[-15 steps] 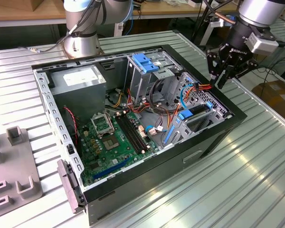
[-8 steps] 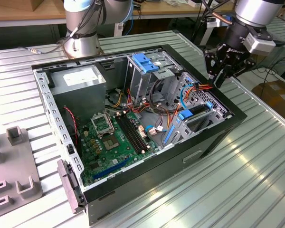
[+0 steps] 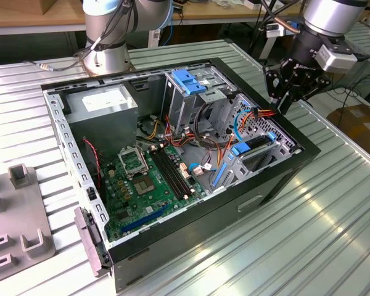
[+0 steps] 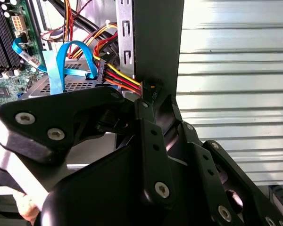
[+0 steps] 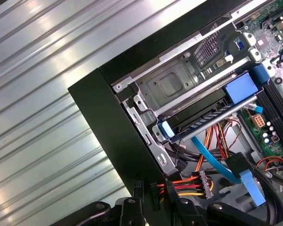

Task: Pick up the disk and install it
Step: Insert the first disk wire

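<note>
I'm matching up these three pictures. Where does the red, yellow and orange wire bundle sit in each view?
Exterior view: the wire bundle lies inside the case near its wall on the exterior view's right, just under the pincer.
First wrist view: the bundle runs beside the case wall, close to the pincer.
Second wrist view: the bundle runs to a plug at the same wall.
Shared landmark: the black case wall.
</note>
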`<state>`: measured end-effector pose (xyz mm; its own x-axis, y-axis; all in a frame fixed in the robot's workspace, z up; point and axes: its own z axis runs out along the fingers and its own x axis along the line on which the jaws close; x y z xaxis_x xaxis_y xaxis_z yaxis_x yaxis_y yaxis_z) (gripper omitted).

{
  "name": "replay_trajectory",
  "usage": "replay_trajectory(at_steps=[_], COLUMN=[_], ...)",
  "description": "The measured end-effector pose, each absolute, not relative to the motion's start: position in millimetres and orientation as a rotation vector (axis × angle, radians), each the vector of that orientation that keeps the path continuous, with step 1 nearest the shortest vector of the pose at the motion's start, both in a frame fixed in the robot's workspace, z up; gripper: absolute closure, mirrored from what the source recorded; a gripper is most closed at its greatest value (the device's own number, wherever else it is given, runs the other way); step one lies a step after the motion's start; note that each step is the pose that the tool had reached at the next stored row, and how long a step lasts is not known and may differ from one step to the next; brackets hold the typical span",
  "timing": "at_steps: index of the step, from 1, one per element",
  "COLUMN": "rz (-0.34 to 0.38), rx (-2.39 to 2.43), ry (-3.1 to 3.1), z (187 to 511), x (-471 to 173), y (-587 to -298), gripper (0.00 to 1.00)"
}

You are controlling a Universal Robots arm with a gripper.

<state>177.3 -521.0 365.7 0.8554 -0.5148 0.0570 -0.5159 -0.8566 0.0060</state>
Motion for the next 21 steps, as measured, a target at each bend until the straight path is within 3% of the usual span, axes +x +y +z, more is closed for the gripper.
replay_trajectory(at_steps=[5, 7, 21], rz=[0.086, 0.086, 0.086], rx=[3.006, 3.006, 2.994], ry=[-0.835, -0.835, -0.875], z=[365.4, 365.5, 369.8], x=[177.1, 177.1, 177.1], y=[-521.0, -521.0, -521.0], gripper=[0.70, 0.83, 0.83])
